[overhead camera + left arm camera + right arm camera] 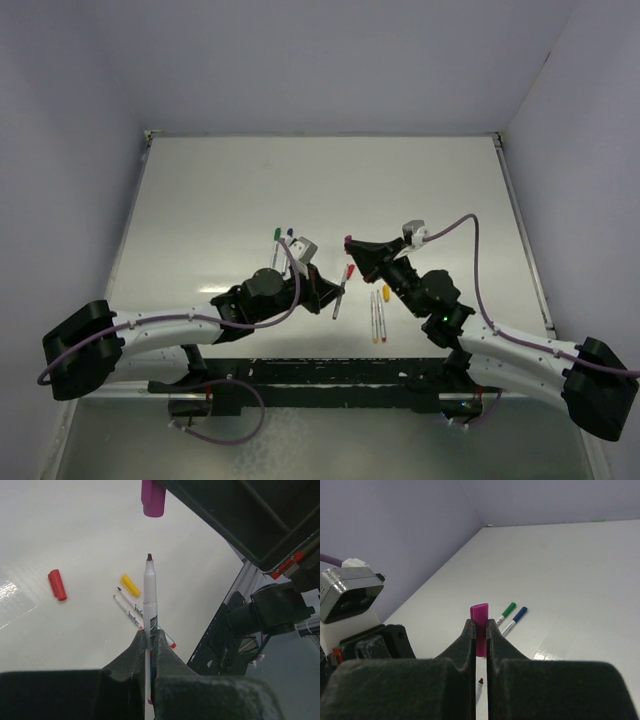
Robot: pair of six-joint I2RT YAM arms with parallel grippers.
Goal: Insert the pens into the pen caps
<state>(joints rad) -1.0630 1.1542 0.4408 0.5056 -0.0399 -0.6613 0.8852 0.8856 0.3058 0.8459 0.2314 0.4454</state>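
Risk, misalignment: the pen point(150, 595) tip sits slightly off the axis of the magenta cap point(153, 497). If the two are brought together like this, the tip would likely strike the cap rim instead of entering.
Risk, slip: the pen is gripped near the middle of its barrel. A push against the magenta cap could tilt it or slide it down through the jaws.
Risk, cap rotation: the magenta cap is pinched only at its sides, so an off-centre push could pivot it or eject it.
Cap orientation: it cannot be told which end of the cap faces the pen.
Left gripper point(149, 645): clamped on the pen, dark tip pointing toward the magenta cap.
Right gripper point(480, 630): clamped on the magenta cap.
Pen position: directly below the magenta cap in the left wrist view, not touching it, with a clear gap between them.
Spare parts: the red cap point(57, 584), yellow cap point(130, 585) and two bare pens point(131, 612) lie on the table point(220, 200), well apart from the magenta cap.
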